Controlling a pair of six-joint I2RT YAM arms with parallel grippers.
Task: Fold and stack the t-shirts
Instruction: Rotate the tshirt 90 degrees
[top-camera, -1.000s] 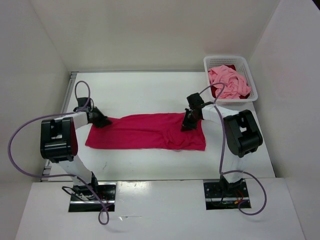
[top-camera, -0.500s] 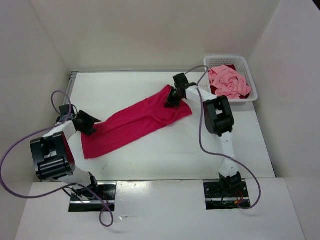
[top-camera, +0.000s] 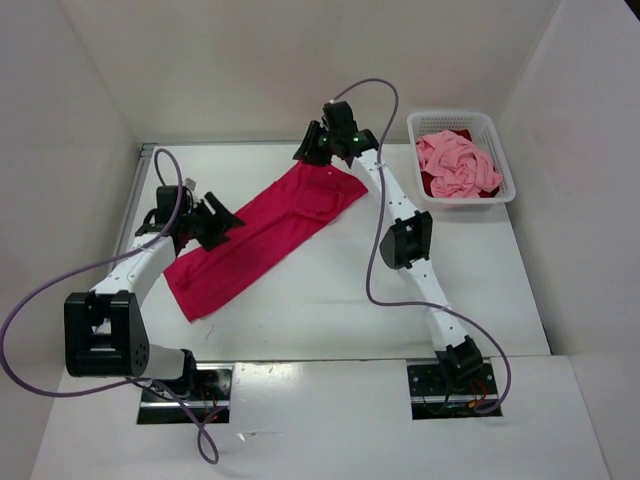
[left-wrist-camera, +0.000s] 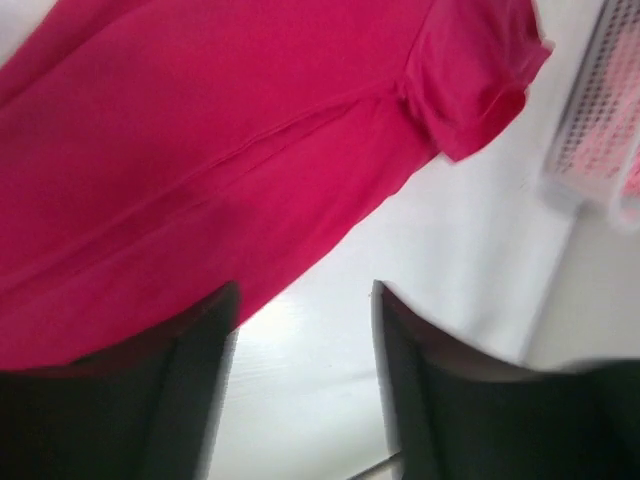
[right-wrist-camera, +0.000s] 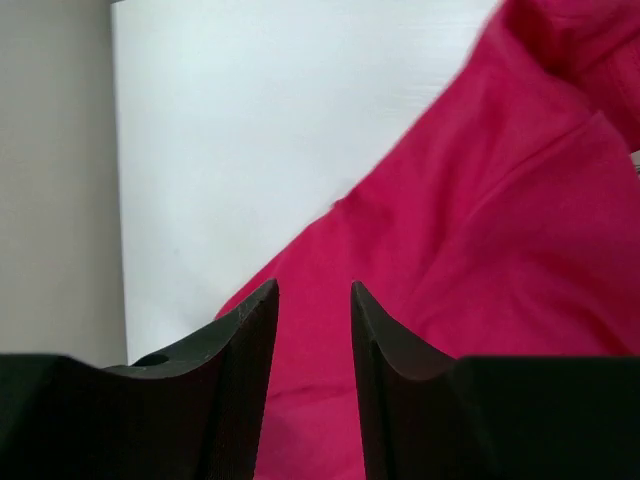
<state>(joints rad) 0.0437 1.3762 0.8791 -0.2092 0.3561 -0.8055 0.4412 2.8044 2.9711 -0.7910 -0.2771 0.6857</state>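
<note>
1. A flattened t-shirt (top-camera: 262, 238) lies slantwise on the table (top-camera: 330, 310), running from near left to far centre.
2. The left gripper (top-camera: 222, 226) hangs over its left part, and the right gripper (top-camera: 308, 150) over its far end.
3. A basket (top-camera: 452, 117) stands in the far right corner, well apart, with a bunched t-shirt (top-camera: 458, 165) inside.

Place: robot lab test cell
Enclosure: white panels (top-camera: 300, 70) left, far, right
Near edge: left arm (top-camera: 135, 270), right arm (top-camera: 410, 242) bolted to white table (top-camera: 300, 320)

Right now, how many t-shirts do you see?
3: magenta t-shirt spread on the table; light pink t-shirt in the basket; dark red t-shirt partly under it. More may be hidden there.
</note>
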